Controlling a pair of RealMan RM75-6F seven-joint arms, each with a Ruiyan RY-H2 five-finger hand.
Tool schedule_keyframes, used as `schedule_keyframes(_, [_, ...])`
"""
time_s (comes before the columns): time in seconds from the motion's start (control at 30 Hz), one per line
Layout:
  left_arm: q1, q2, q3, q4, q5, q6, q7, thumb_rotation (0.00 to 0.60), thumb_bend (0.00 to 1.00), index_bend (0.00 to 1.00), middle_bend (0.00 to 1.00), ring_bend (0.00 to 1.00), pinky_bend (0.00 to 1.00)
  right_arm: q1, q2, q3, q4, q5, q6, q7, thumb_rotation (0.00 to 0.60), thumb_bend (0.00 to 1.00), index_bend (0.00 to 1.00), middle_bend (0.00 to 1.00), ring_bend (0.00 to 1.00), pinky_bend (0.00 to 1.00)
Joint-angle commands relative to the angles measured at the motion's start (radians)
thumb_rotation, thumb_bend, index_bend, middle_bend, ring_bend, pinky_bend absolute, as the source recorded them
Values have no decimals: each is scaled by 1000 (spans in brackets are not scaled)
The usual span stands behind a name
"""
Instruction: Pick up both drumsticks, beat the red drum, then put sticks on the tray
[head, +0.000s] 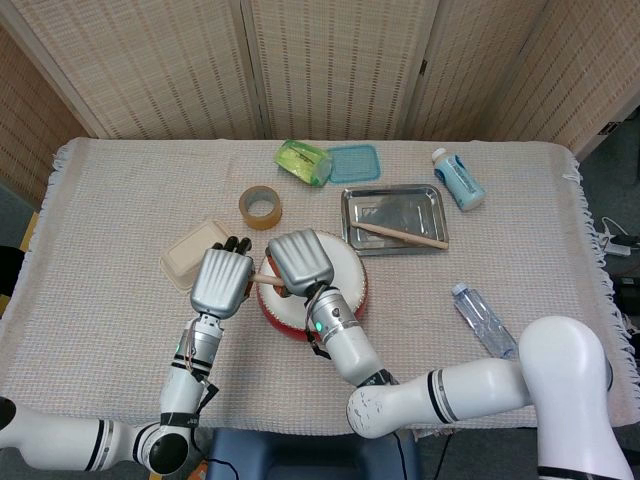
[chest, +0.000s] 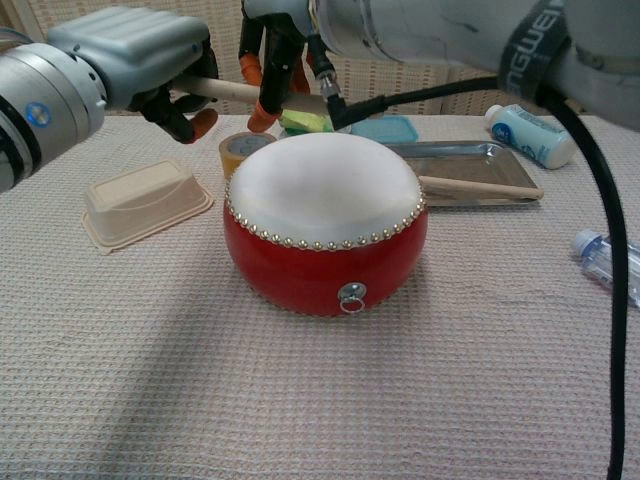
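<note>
A pale woven cloth (head: 120, 200) covers the whole table, fringed at both ends, and folding woven screens (head: 330, 65) close off the back. Centre stage sits the red drum (chest: 325, 235), white skin up, brass studs round the rim and a small ring on its front. Behind it and to the right lies the metal tray (head: 392, 219), and one drumstick (head: 402, 235) rests across it at a slant, its tip poking over the tray's right edge. Further back there's a roll of tape (head: 260, 207), a green packet (head: 303, 161) against a blue lid (head: 354, 162), and a white bottle (head: 458, 179); a beige lidded box (head: 195, 255) lies just left of the drum, a clear water bottle (head: 482, 318) on its side well to the right. Now the hands: the left hand (chest: 135, 65) hovers up beside the drum's left rim, dark orange-tipped fingers opening to let go of the second drumstick (chest: 245, 91), which runs level across the back of the drumhead. The right hand (chest: 275, 45) hangs above the drum's rear edge, fingers pointing down on either side of that same stick; whether it actually grips it, I cannot tell.
</note>
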Motion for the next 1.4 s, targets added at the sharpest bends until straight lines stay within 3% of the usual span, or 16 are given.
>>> schedule_keyframes(0.03, [0,0,1,2,5,-1,-1,600,490,222,256,212,440,0,-1,-1,3,-1,0,-3,600,180,865,805,676,802])
schedule_keyframes(0.4, [7,13,-1,6,7,-12,-17,600,444,55,87,34,239,-6,1,-5,7,3,-5,-16,600,180,873,811,683,802])
schedule_keyframes(0.87, [26,50,-2,-3,4,-22,-44,600,443,0,46,0,198,-36,50,-23,-24,-13,-18,-18,600,181,892,821,696,803])
schedule_keyframes(1.13, [51,89,1,19,1,-36,-91,600,444,0,45,0,196,-81,142,-64,-122,-38,-12,-30,600,181,892,821,696,803])
schedule_keyframes(1.4, [88,136,4,41,-21,-56,-155,600,444,1,57,3,198,-185,309,-118,-267,-125,-12,30,600,181,891,821,696,803])
